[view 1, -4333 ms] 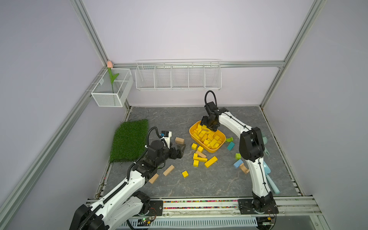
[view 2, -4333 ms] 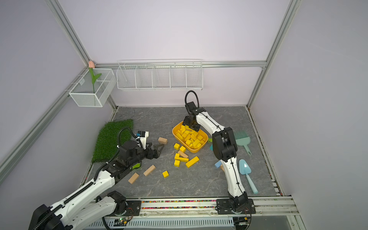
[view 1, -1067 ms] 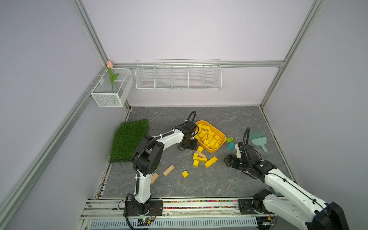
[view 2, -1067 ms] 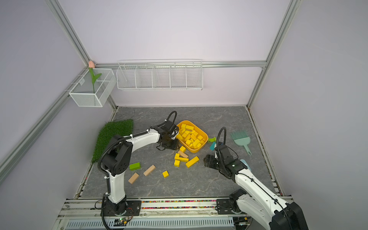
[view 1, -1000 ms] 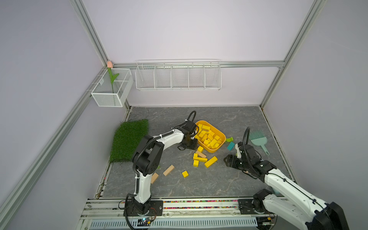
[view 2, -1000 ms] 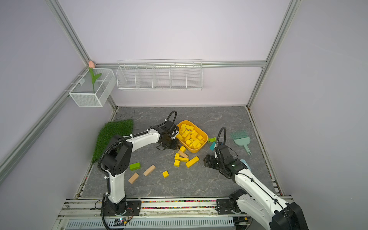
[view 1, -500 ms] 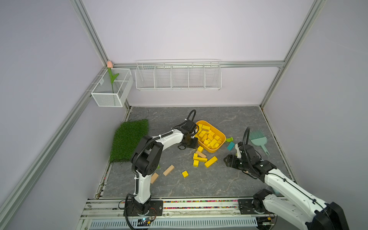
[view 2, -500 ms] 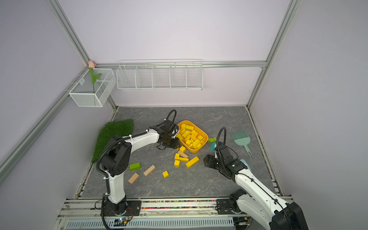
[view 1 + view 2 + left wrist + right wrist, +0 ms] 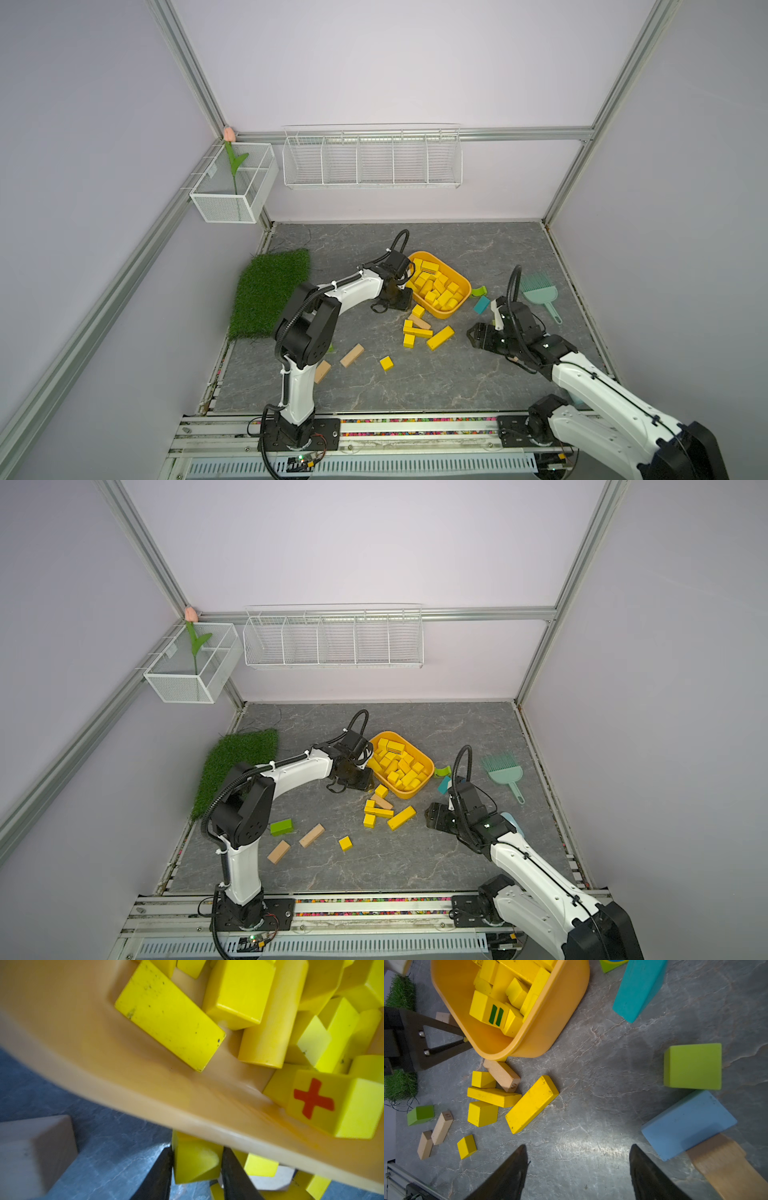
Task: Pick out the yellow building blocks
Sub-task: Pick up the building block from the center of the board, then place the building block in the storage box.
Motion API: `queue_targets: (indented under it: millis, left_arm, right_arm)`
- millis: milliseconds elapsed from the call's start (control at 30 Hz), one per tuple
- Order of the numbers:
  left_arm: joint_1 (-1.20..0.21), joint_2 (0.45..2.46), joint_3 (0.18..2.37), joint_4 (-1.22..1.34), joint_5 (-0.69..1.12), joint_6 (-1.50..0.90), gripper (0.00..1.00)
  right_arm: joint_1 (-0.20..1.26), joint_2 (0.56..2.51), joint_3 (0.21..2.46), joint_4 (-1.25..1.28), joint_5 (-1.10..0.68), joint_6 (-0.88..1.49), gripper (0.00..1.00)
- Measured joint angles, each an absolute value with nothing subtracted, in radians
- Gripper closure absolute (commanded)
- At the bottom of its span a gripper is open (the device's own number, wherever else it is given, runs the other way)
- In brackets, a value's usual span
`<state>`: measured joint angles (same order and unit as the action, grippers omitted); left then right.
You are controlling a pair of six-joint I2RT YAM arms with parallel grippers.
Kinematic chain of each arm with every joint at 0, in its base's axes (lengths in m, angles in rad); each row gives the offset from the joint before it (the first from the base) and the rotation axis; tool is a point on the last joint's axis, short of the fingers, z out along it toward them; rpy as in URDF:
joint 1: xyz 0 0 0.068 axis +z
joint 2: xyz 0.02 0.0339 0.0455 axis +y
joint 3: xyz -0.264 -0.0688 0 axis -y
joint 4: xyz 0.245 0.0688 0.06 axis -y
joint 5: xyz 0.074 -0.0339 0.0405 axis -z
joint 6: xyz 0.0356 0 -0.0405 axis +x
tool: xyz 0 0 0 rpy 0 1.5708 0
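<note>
Left hand (image 9: pixel 197 1149) pinches yellow block (image 9: pixel 195 1167) just outside tub (image 9: pixel 62 1022) rim. Right hand (image 9: pixel 578 1146) spread; loose yellow blocks (image 9: pixel 531 1103) ahead, well apart.

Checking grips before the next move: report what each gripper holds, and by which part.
Left gripper pinches a small yellow painted wooden block by two opposite sides. Right gripper is open, holding nothing.

Pale lilac walls (image 9: pixel 374 62), aluminium framing (image 9: pixel 415 134). Grey marbled floor (image 9: pixel 457 382) below wire rack (image 9: pixel 372 158); mesh basket (image 9: pixel 224 208) beside rack; grass mat (image 9: pixel 270 291) under basket.
</note>
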<state>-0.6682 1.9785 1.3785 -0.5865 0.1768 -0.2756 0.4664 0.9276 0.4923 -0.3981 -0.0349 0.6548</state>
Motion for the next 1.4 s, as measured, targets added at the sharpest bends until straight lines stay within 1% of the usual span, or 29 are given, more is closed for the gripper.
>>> queue_targets:
  millis: [167, 267, 533, 700, 867, 1033, 1200, 1300, 1400]
  left_arm:
    - [-0.668, 1.979, 1.384, -0.587, 0.173, -0.275, 0.7]
    - [-0.668, 1.979, 1.384, -0.584, 0.172, -0.276, 0.72]
    - [-0.669, 1.963, 1.365, -0.572, 0.155, -0.279, 0.73]
    - [-0.669, 1.903, 1.32, -0.575, 0.127, -0.284, 0.72]
    - [-0.669, 1.841, 1.334, -0.619, 0.085, -0.273, 0.72]
    - [-0.669, 1.831, 1.449, -0.714, 0.038, -0.24, 0.71]
    - [-0.669, 1.843, 1.658, -0.8, 0.017, -0.198, 0.71]
    - [-0.669, 1.895, 1.799, -0.837, 0.016, -0.176, 0.71]
    - [-0.669, 1.995, 1.942, -0.881, 0.015, -0.155, 0.71]
  right_arm:
    - [0.466, 0.928, 0.492, -0.398, -0.035, 0.655, 0.22]
    - [0.466, 0.928, 0.492, -0.398, -0.035, 0.655, 0.22]
    - [0.466, 0.928, 0.492, -0.398, -0.035, 0.655, 0.22]
    - [0.466, 0.928, 0.492, -0.398, -0.035, 0.655, 0.22]
    - [0.466, 0.928, 0.492, -0.397, -0.035, 0.655, 0.22]
    - [0.466, 0.928, 0.488, -0.391, -0.037, 0.655, 0.22]
    - [0.466, 0.928, 0.484, -0.387, -0.044, 0.655, 0.22]
    - [0.466, 0.928, 0.484, -0.383, -0.047, 0.655, 0.22]
    - [0.465, 0.928, 0.483, -0.382, -0.047, 0.655, 0.21]
